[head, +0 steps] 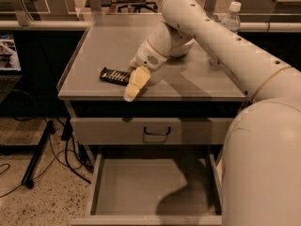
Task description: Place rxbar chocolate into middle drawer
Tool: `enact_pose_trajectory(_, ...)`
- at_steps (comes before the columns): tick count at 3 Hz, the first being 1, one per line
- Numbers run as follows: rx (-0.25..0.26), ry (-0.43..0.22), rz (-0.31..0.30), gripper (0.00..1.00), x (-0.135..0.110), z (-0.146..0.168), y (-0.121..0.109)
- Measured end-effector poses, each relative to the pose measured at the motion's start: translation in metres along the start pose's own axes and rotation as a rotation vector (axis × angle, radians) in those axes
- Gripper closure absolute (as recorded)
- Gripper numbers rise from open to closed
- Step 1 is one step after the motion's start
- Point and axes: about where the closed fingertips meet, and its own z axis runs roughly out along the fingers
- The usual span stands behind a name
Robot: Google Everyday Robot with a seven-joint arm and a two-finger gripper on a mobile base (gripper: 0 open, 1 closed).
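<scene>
The rxbar chocolate point(115, 76), a flat black bar with pale marks, lies on the cabinet top point(113, 41) near its front left. My gripper point(133, 84) hangs at the end of the white arm, just right of the bar, its pale tip pointing down over the top's front edge. It holds nothing that I can see. The middle drawer point(136, 187) is pulled out below, a wide shallow grey tray with a bare floor, partly under the arm's shadow.
A closed grey drawer front with a dark handle point(156, 132) sits above the open drawer. A clear water bottle point(230, 17) stands at the back right of the top. Cables and a black stand point(40, 149) lie on the floor at left. My arm's bulk fills the right side.
</scene>
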Motion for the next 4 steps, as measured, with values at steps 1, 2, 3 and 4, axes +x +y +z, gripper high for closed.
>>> enact_pose_trajectory(1,0.000,0.000,0.000,0.00,0.000,0.000,0.000)
enact_pose_trajectory(2,-0.017,-0.006,-0.014,0.00,-0.007,0.002,0.003)
enact_pose_trajectory(3,-0.048,-0.032,-0.059,0.00,-0.025,0.010,0.010)
enact_pose_trajectory(4,-0.048,-0.032,-0.059,0.00,-0.025,0.010,0.010)
